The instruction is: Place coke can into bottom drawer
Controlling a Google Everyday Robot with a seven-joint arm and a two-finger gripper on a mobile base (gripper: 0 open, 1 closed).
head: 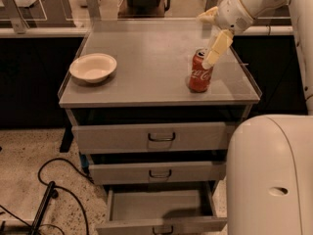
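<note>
The coke can [199, 73] stands upright on the right part of the grey cabinet top [146, 58]. My gripper [213, 32] hangs just above and behind the can, open and empty. One cream finger [217, 48] points down beside the can's silver top; whether it touches the can cannot be told. The bottom drawer [161, 208] is pulled out below the two shut drawers, and its tray shows nothing inside.
A cream bowl [93, 67] sits on the left part of the cabinet top. The middle drawer [156, 172] and top drawer [151, 137] are shut. My white body [271, 175] fills the lower right. Black cables [54, 190] lie on the floor at left.
</note>
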